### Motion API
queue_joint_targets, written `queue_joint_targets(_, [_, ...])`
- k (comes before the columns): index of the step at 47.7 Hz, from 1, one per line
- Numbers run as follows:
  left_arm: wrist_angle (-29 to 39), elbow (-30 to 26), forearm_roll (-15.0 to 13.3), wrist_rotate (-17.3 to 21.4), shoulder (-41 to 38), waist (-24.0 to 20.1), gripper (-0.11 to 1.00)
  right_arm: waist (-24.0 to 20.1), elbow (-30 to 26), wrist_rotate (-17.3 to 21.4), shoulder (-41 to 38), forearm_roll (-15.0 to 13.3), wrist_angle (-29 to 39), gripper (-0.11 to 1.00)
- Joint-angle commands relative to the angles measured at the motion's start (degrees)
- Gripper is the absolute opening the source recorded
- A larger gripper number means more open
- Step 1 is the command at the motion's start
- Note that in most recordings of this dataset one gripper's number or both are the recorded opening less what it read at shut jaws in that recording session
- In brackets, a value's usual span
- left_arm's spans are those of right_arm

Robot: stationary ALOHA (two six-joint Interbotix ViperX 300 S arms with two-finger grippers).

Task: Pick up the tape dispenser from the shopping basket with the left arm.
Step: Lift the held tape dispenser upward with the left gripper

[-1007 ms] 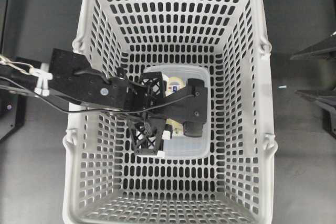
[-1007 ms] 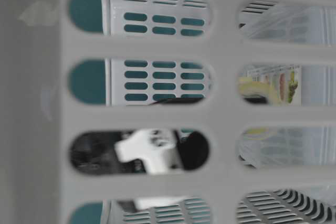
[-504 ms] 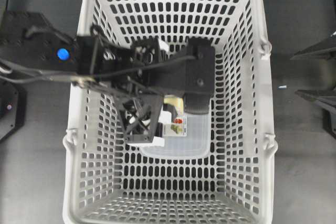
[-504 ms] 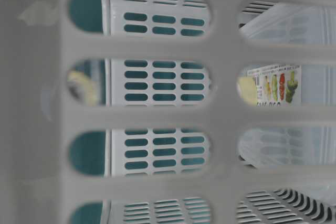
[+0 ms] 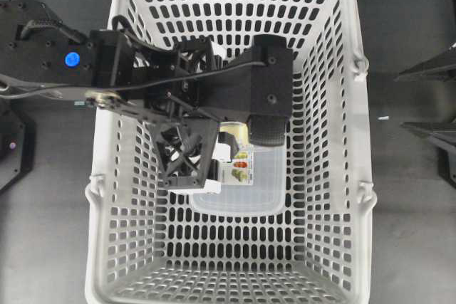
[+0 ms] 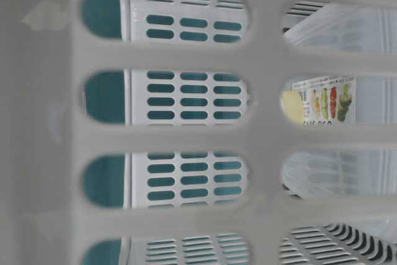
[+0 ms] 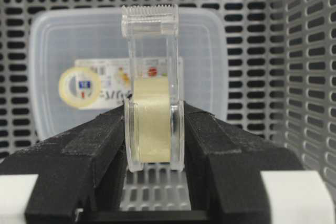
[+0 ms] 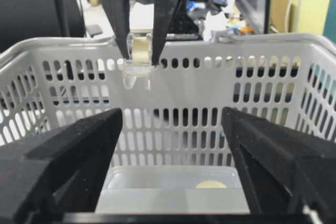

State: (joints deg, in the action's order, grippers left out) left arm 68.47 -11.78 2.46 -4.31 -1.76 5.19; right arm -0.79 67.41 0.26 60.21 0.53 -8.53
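Grip is made on the real tape dispenser (image 7: 152,103), a small clear plastic holder with a cream roll of tape in it, not on the flat food container (image 7: 68,40) that lies on the floor of the shopping basket (image 5: 107,40). The left hand (image 7: 154,145) is clamped on the dispenser's two flat side faces at the roll, one black finger (image 7: 94,145) on each side. The serrated cutter end points away from the wrist. In the right wrist view the dispenser hangs in the air at about the height of the basket's rim, clear of the floor and walls. From overhead it is partly hidden under the arm, which is over the middle of the basket, nearer the left wall.

The piece looks light and stiff, so weight should be no trouble. The smooth plastic sides are likely slippery, and thin clear walls could crack if squeezed hard. Holding across the roll seems the sound place, since the tape backs the walls there. The cutter end is best left alone.

The right hand (image 8: 170,145) has its fingers wide apart and holds nothing.
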Motion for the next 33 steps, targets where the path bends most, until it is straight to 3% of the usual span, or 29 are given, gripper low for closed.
queue_joint_targets(1, [-0.1,-1.4,0.1,0.1,1.1,-0.2,0.28,-0.2,-0.9,0.0,-0.3,0.2,-0.3,0.74])
queue_joint_targets(33, [0.2,-1.0,0.2,0.1,0.8,-0.2,0.28,-0.1,-0.6,0.0,0.1,0.2,-0.3,0.74])
